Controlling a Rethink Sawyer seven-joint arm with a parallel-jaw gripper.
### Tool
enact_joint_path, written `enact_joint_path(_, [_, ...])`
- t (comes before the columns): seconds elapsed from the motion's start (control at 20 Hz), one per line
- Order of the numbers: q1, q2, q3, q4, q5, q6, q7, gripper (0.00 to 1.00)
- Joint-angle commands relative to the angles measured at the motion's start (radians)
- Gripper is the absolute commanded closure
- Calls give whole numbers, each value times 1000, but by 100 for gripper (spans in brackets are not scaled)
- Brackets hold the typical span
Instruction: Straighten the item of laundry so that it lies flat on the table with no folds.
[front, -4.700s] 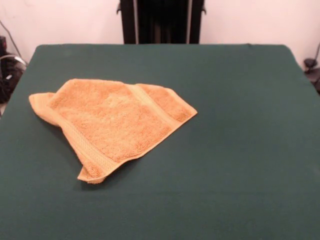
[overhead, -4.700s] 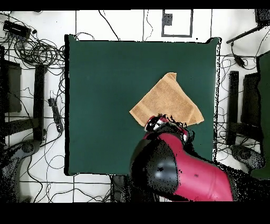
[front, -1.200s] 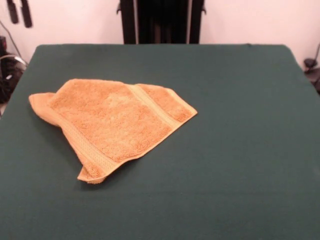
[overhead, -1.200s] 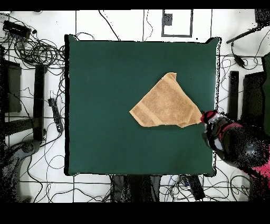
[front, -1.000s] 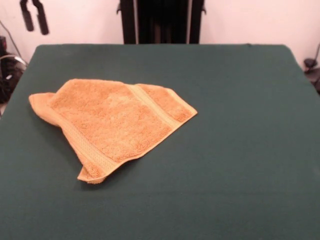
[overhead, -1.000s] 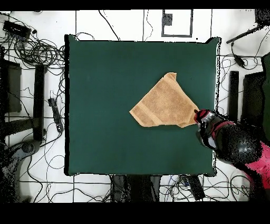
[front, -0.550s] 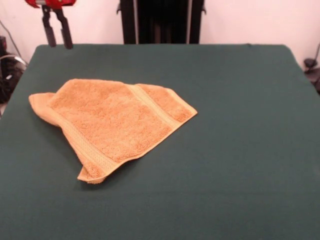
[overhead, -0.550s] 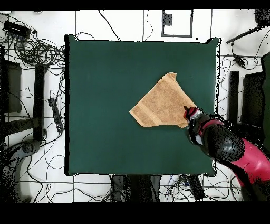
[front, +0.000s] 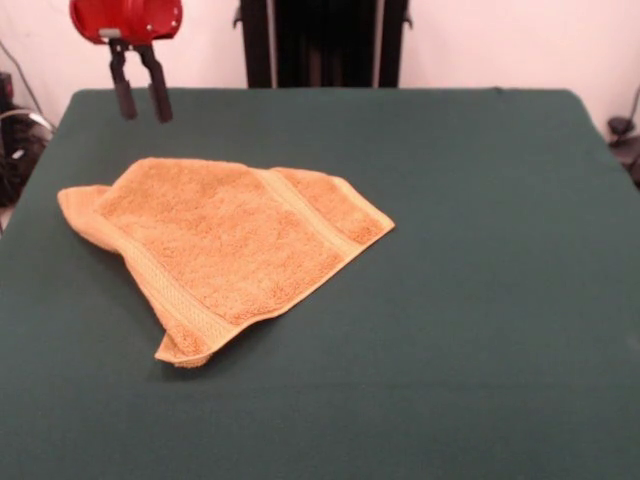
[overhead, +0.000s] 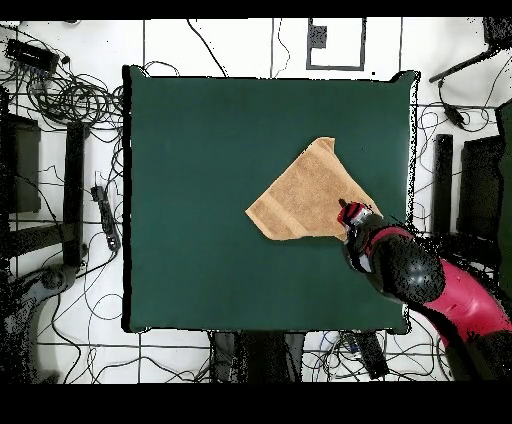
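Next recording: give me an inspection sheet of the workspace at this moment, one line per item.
Surface: table, dark green cloth.
Job's things: towel, golden-orange, lies folded over itself, woven band showing, one corner curled; not yet flat.
Clutter: nothing seen on the table.
Gripper: gripper open, in the air near the towel's far left corner in the front view, not touching it.
Cables: many loose cables on the floor around the table in the overhead view; none on the table.
Surroundings: white wall, black pedestal behind the table.
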Motion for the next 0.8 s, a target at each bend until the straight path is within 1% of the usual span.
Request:
enact_joint_path(0.05, [50, 43, 65, 28, -30, -46, 58, 0])
enact_joint_path(0.25, [78, 42, 27, 39, -19, -69, 100, 0])
enact_joint_path(0.35, [80, 59, 27, 36, -14, -93, 112, 0])
enact_joint_path(0.5, [79, 78, 40, 7, -12, -115, 107, 0])
enact_joint_path(0.6, [96, 62, 36, -15, 3, -71, 96, 0])
enact_joint_path(0.7, [119, 26, 25, -47, 17, -30, 90, 0])
enact_joint_path(0.8, [141, -8, 6, -75, 34, 51, 80, 0])
